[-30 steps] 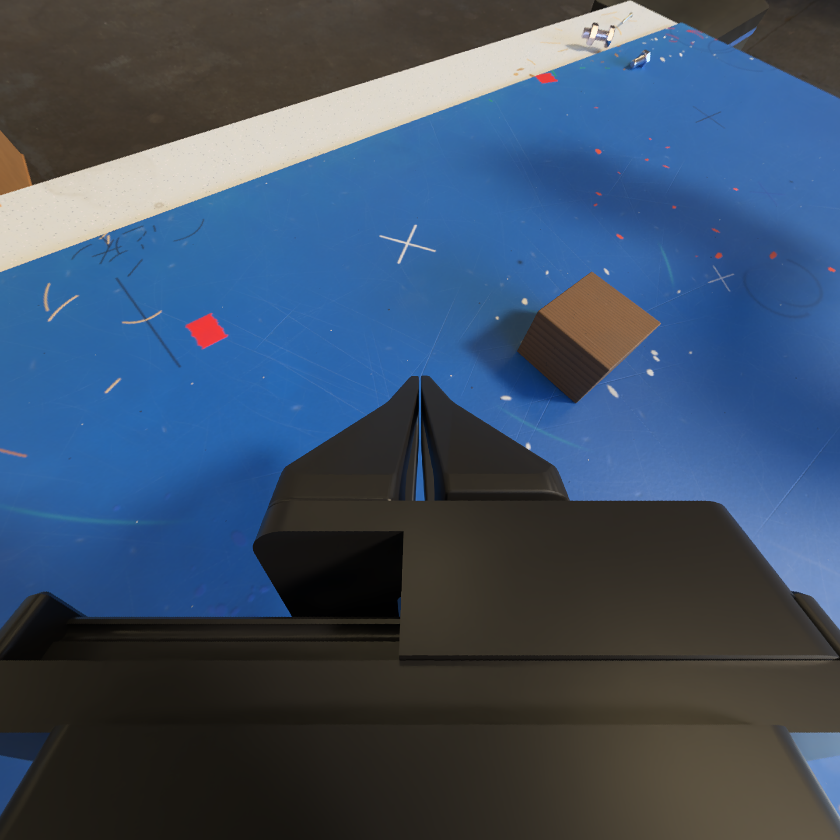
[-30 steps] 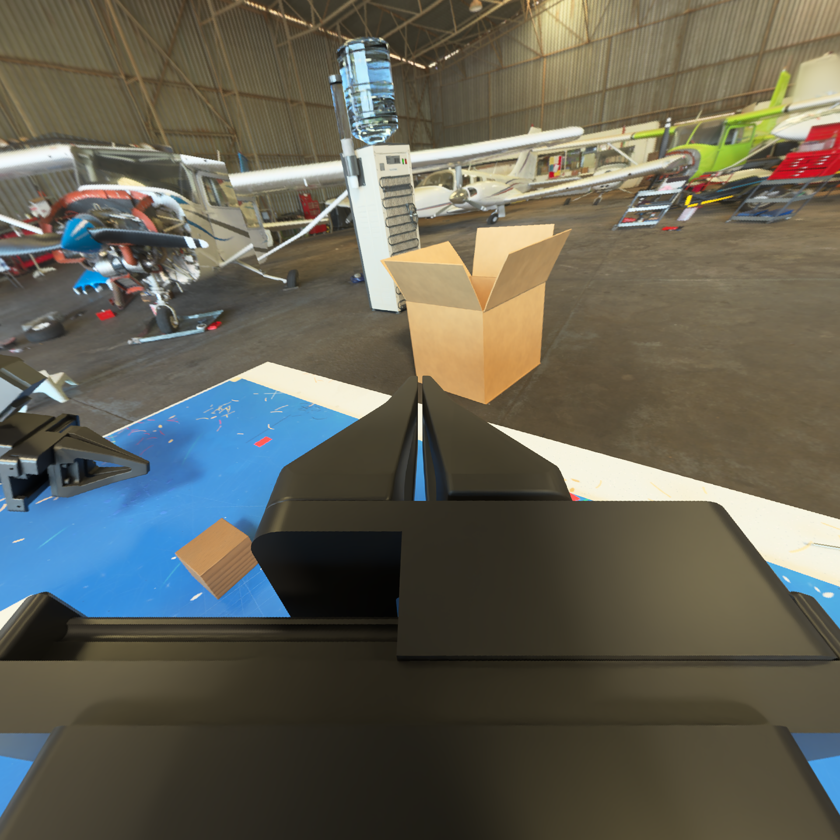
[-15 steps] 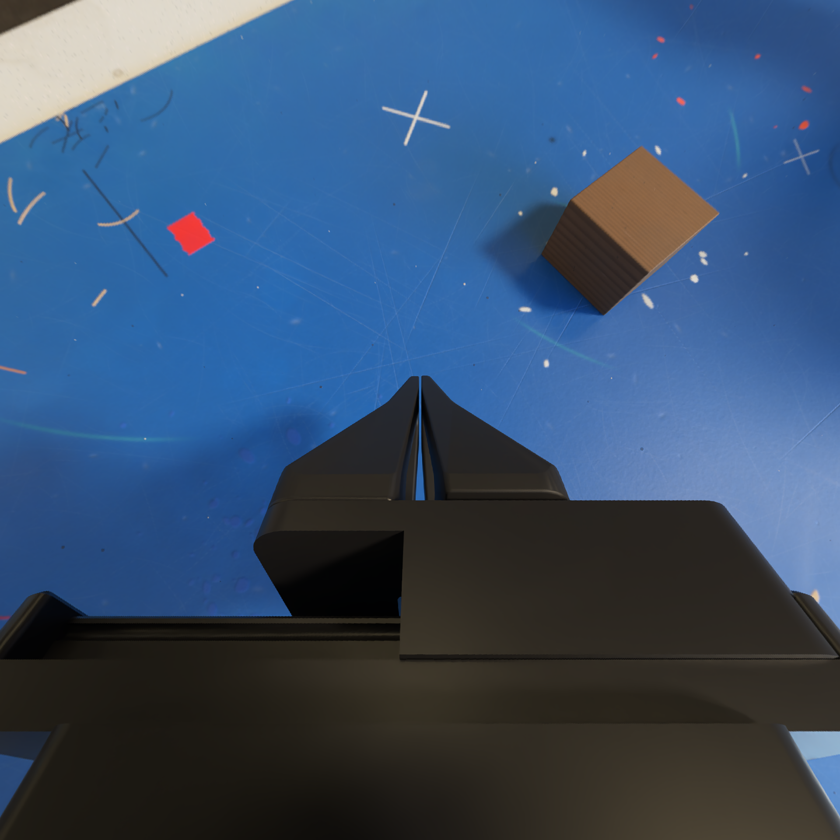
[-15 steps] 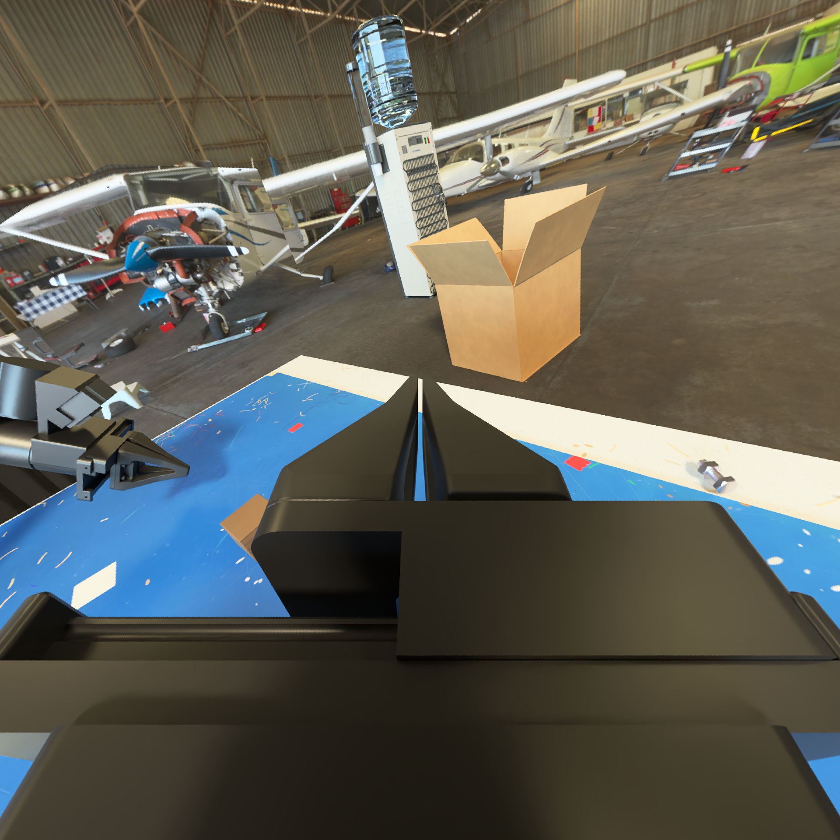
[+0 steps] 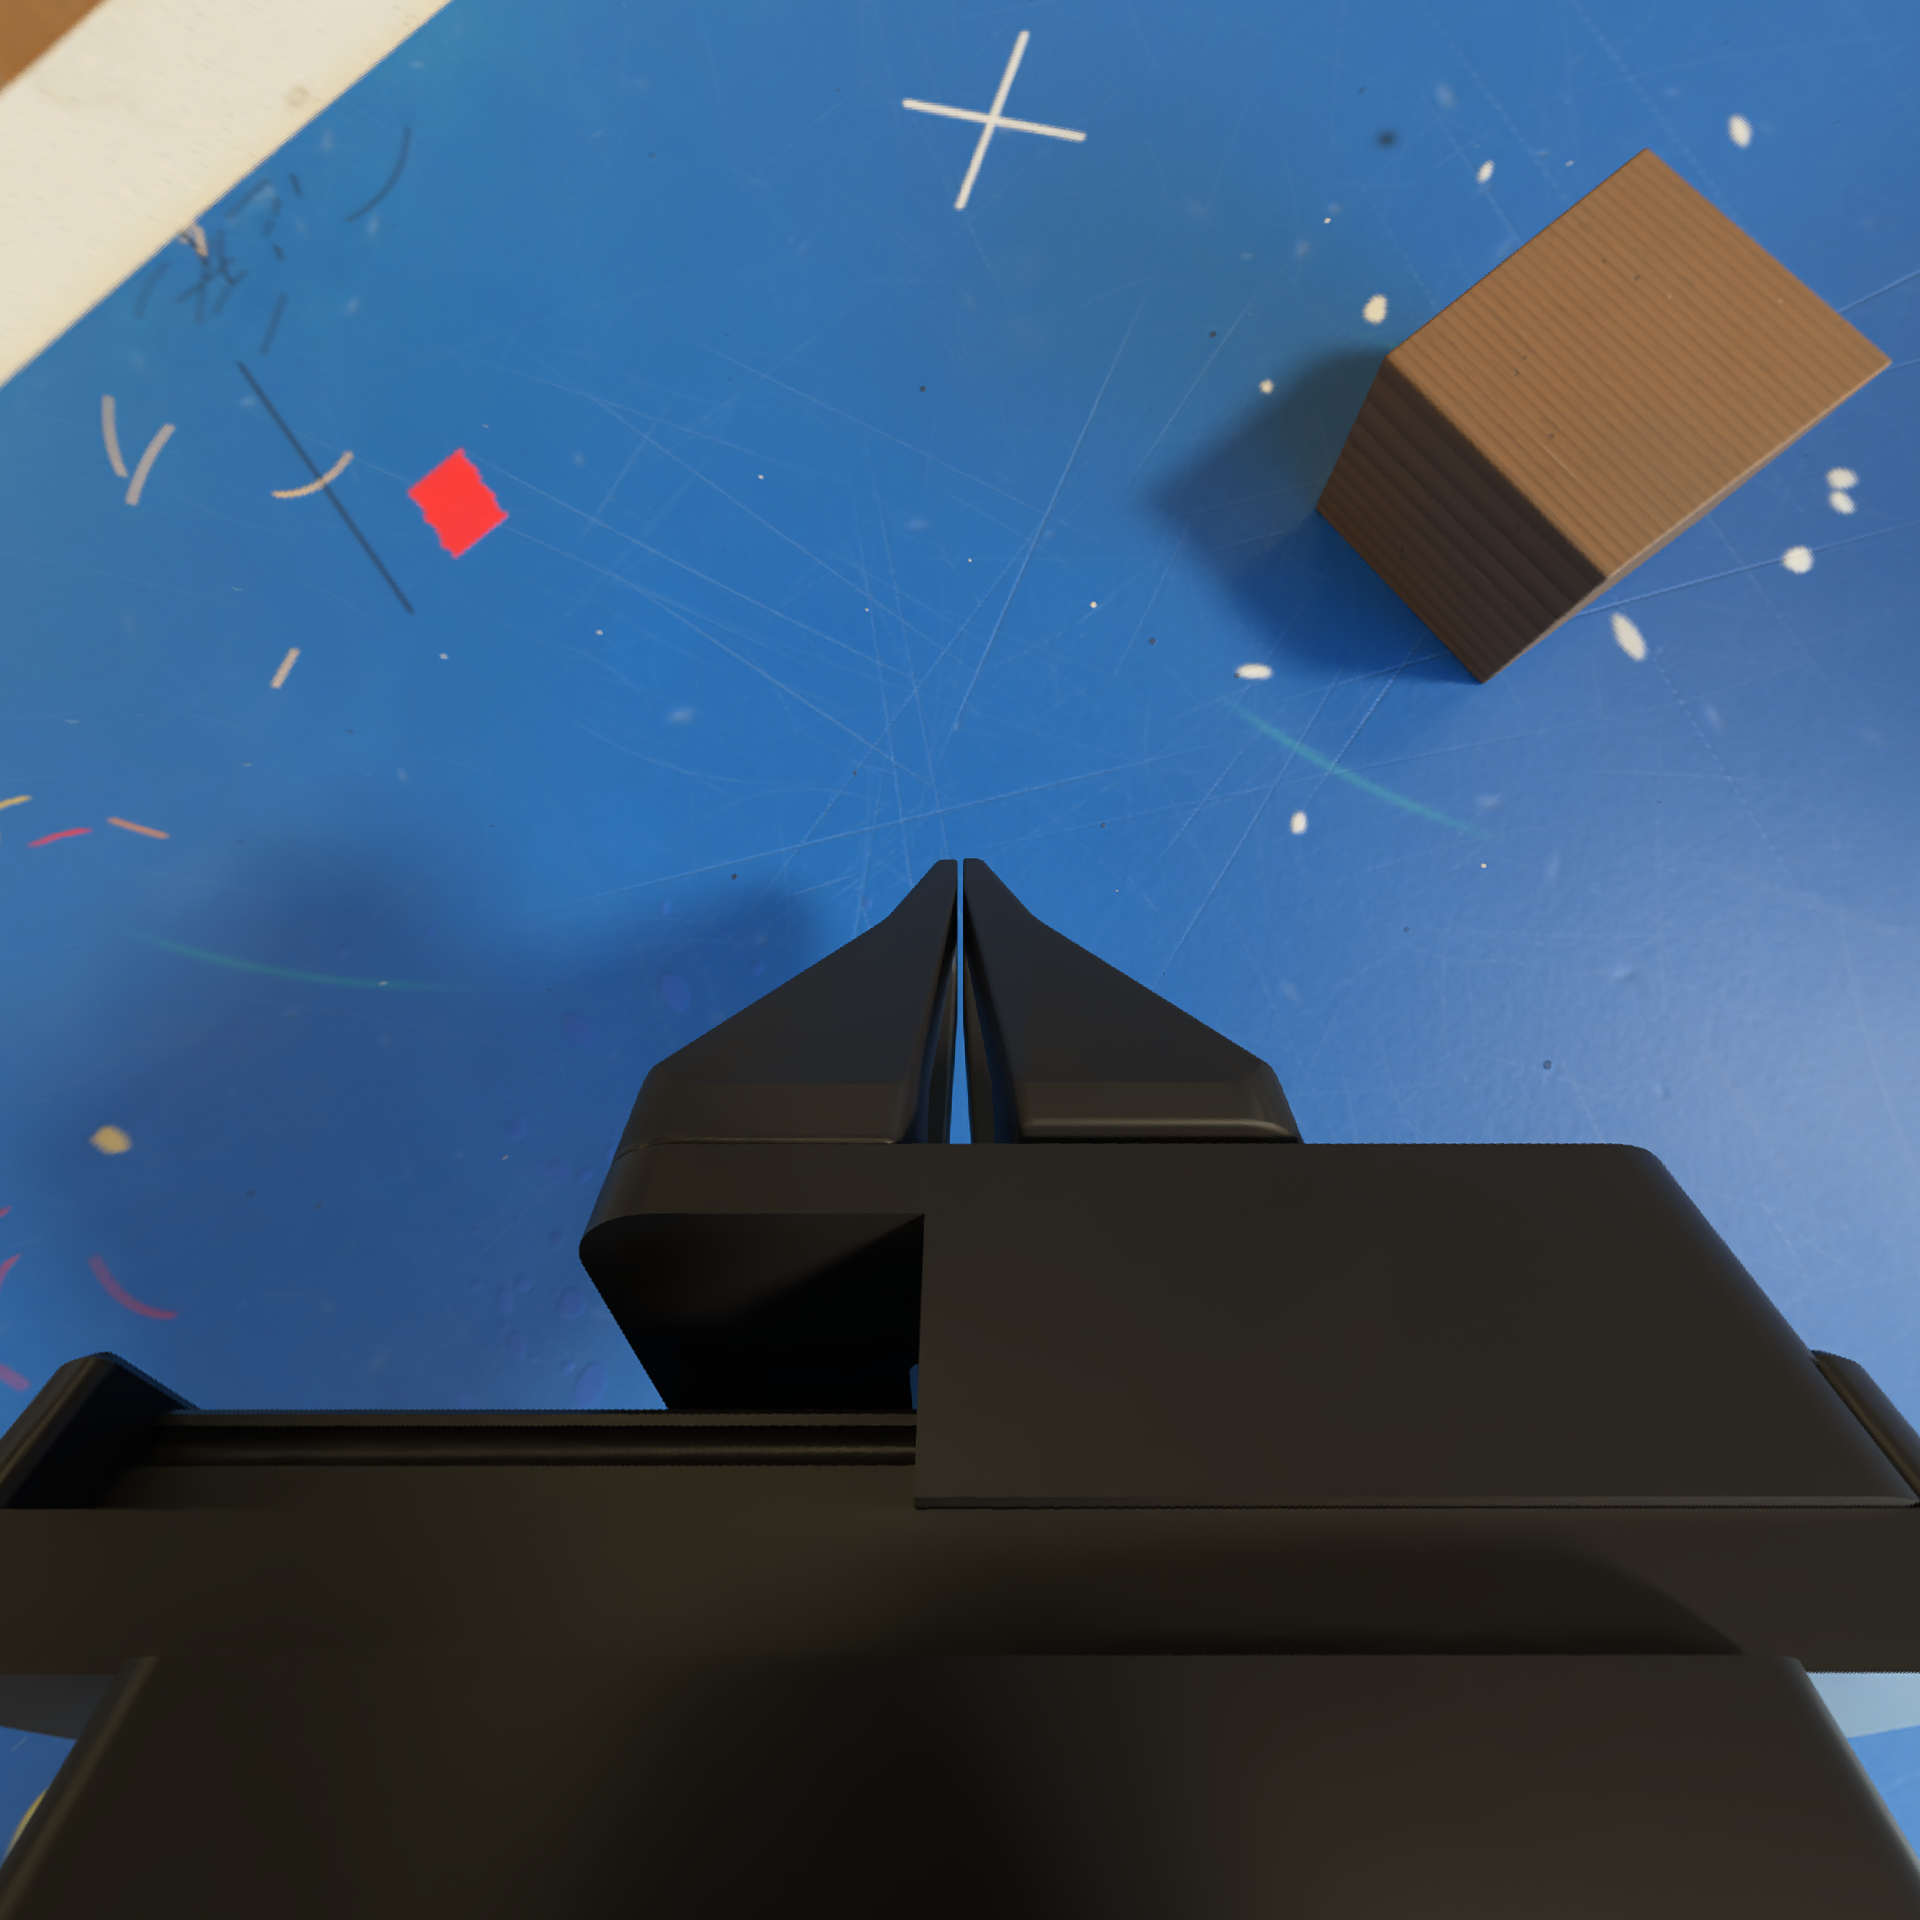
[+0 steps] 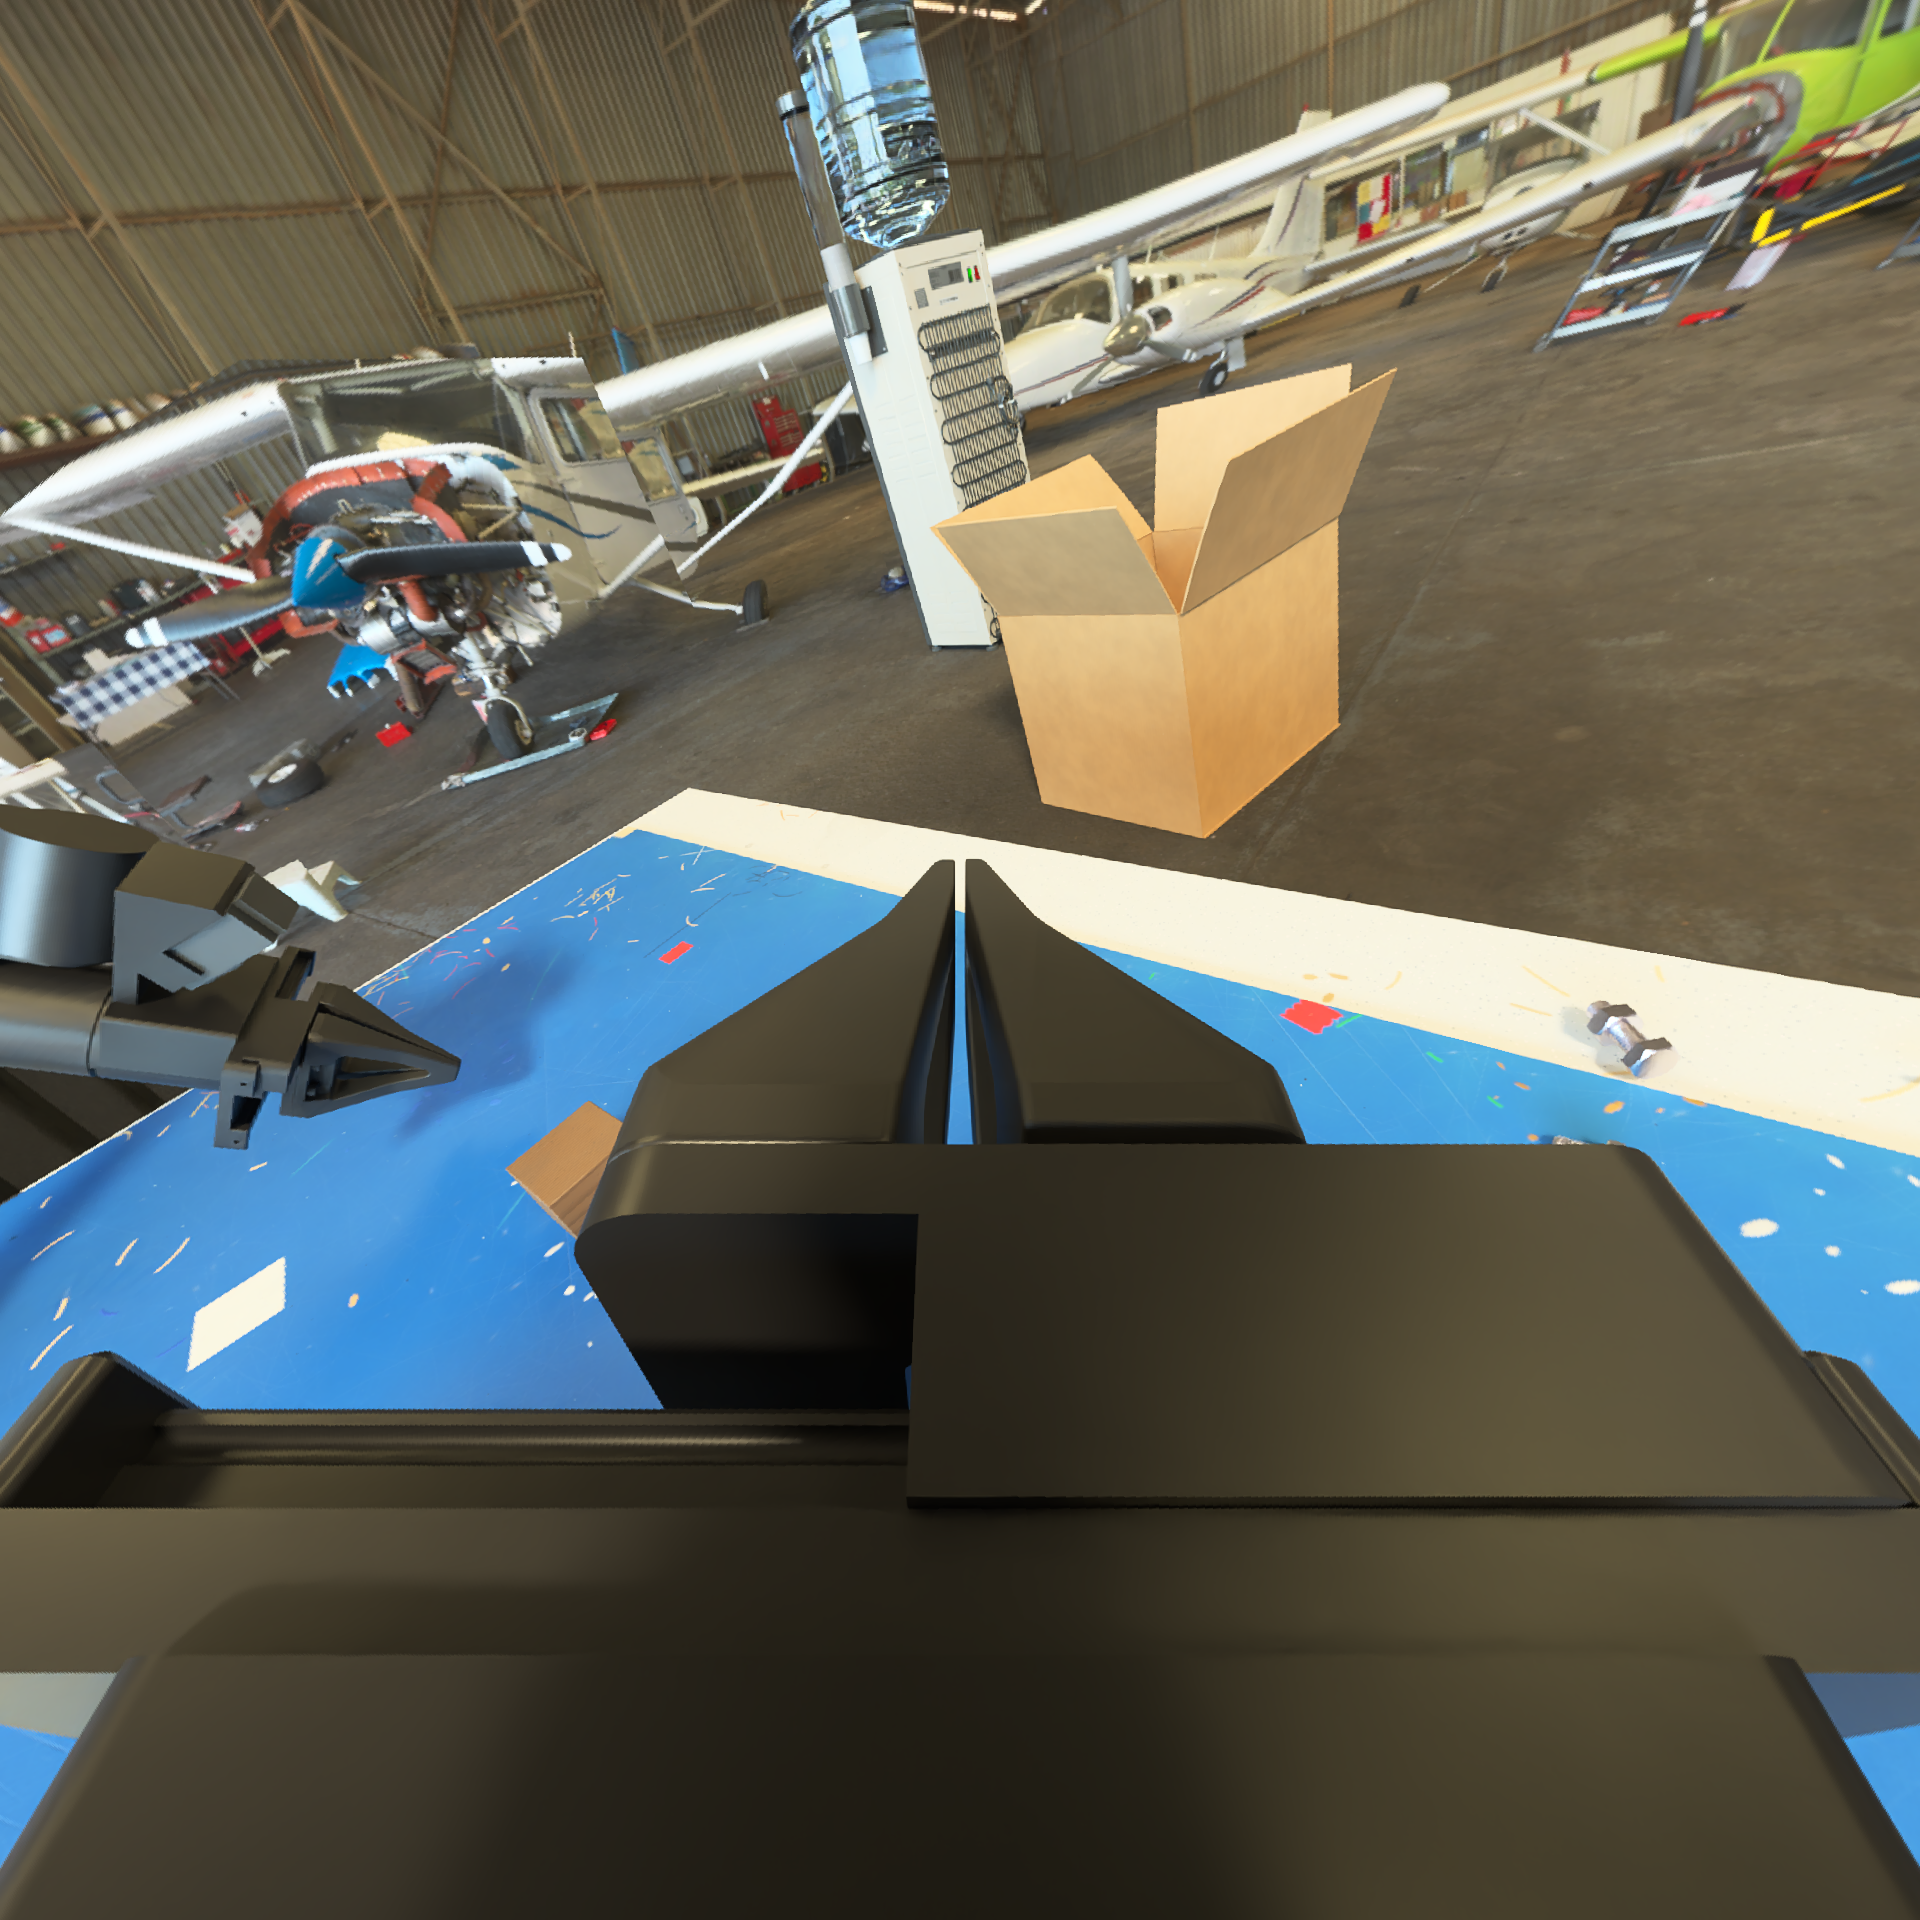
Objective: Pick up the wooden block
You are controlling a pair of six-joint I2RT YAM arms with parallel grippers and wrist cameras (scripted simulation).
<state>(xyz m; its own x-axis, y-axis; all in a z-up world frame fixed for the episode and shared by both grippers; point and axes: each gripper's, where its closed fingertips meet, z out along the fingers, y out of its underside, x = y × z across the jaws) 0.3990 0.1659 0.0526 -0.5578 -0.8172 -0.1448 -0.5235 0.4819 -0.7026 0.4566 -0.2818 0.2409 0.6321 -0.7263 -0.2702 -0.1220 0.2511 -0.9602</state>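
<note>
A brown wooden block point(image 5: 1600, 416) sits on the blue mat point(image 5: 727, 623), up and to the right of my left gripper point(image 5: 959, 864). The left gripper is shut and empty, above the mat and apart from the block. In the right wrist view my right gripper point(image 6: 959, 864) is shut and empty, high over the mat. The block point(image 6: 566, 1158) shows there only as a corner, mostly hidden behind my right gripper. The left gripper point(image 6: 442, 1062) also shows at the left of that view, pointing toward the block.
The mat has a white border point(image 5: 156, 135) along the table's far edge. A metal bolt point(image 6: 1623, 1035) lies on the border at the right. An open cardboard box point(image 6: 1174, 665) and a water dispenser point(image 6: 925, 416) stand on the floor beyond the table.
The left gripper has come lower and closer to the mat, so the block looks larger and sits farther up and right. The right gripper has swung, hiding more of the block. Both stay shut.
</note>
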